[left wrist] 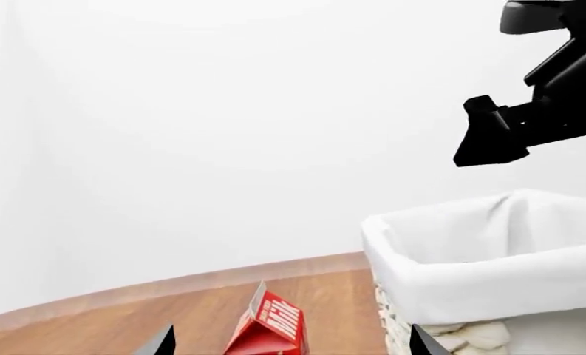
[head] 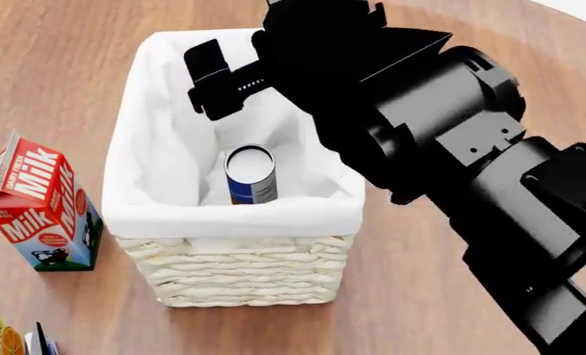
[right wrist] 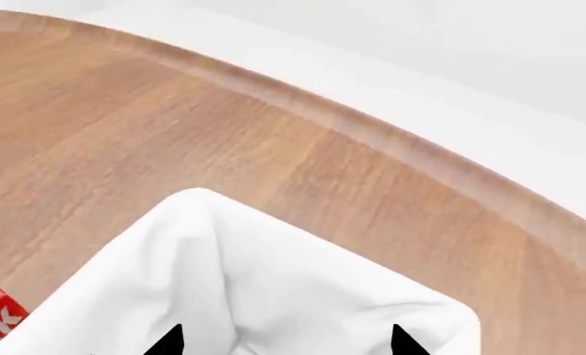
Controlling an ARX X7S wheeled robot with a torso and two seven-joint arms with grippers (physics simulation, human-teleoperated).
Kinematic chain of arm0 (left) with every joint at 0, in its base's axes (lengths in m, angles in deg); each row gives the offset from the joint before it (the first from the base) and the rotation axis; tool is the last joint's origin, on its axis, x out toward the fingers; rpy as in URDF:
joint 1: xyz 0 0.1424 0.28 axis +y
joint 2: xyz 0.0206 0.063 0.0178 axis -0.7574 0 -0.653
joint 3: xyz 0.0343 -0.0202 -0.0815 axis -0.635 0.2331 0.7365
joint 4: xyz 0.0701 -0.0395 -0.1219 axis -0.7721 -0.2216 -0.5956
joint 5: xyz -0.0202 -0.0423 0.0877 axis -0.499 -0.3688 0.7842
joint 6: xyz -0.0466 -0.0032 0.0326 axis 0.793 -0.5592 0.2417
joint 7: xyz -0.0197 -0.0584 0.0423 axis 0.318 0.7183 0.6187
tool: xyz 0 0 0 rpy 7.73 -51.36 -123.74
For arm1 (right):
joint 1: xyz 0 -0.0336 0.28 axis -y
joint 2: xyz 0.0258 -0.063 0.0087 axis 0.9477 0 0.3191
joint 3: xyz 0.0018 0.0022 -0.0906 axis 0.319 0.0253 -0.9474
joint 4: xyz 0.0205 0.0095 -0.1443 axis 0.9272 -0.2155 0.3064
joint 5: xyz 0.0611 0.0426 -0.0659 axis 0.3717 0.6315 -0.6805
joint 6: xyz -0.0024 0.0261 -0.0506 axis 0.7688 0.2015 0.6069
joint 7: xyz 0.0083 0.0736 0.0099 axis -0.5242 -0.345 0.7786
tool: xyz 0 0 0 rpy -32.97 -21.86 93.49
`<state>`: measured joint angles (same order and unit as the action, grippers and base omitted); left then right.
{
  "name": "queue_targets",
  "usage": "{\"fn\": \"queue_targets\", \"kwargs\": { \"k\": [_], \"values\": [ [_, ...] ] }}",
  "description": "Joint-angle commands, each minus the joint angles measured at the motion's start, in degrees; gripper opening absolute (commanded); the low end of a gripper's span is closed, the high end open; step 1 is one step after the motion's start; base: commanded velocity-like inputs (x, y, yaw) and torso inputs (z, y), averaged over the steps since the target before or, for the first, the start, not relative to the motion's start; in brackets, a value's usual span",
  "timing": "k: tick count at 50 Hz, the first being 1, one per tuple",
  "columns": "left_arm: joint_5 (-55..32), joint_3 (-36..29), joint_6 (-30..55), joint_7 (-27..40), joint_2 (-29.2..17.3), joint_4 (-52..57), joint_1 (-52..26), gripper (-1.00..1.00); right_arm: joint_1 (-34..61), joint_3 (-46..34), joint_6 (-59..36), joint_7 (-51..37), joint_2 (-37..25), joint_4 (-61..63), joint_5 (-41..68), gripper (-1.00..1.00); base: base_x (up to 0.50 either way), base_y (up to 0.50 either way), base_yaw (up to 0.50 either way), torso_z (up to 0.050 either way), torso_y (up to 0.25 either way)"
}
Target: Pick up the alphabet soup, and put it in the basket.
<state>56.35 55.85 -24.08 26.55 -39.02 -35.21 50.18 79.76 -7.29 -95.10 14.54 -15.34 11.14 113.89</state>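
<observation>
Head view: cylindrical alphabet soup (head: pixel 250 175) upright inside woven basket (head: pixel 239 270).

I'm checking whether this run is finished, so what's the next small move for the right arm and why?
Probably just lift the right gripper up and clear of the basket. The alphabet soup already stands upright inside on the white lining, apart from the gripper, whose fingertips look spread with nothing between them in its wrist view. The placing looks done, so only retreat remains.
</observation>
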Motion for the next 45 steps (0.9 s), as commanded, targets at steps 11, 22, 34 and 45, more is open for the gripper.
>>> {"fn": "queue_targets", "kwargs": {
  "k": [11,22,34,45],
  "values": [
    [-1.9,1.7,0.7,1.1,-0.4,0.5,0.1,1.00,-18.1,2.1,25.6,-34.0,-37.5,56.9,-24.1,1.00,0.00,0.00,0.00,0.000,0.000],
    [-2.5,2.1,0.3,1.6,-0.2,-0.3,-0.4,1.00,-42.9,-0.2,54.6,-51.2,-46.1,58.2,-51.9,1.00,0.00,0.00,0.00,0.000,0.000],
    [0.7,3.8,-5.8,4.9,0.0,-1.6,0.4,1.00,-60.5,4.6,67.6,-76.5,-46.0,49.9,-81.2,1.00,0.00,0.00,0.00,0.000,0.000],
    [4.7,4.5,-8.9,7.1,0.0,-0.8,2.0,1.00,-61.5,3.6,72.2,-73.8,-43.4,47.2,-81.5,1.00,0.00,0.00,0.00,0.000,0.000]
  ]
}}
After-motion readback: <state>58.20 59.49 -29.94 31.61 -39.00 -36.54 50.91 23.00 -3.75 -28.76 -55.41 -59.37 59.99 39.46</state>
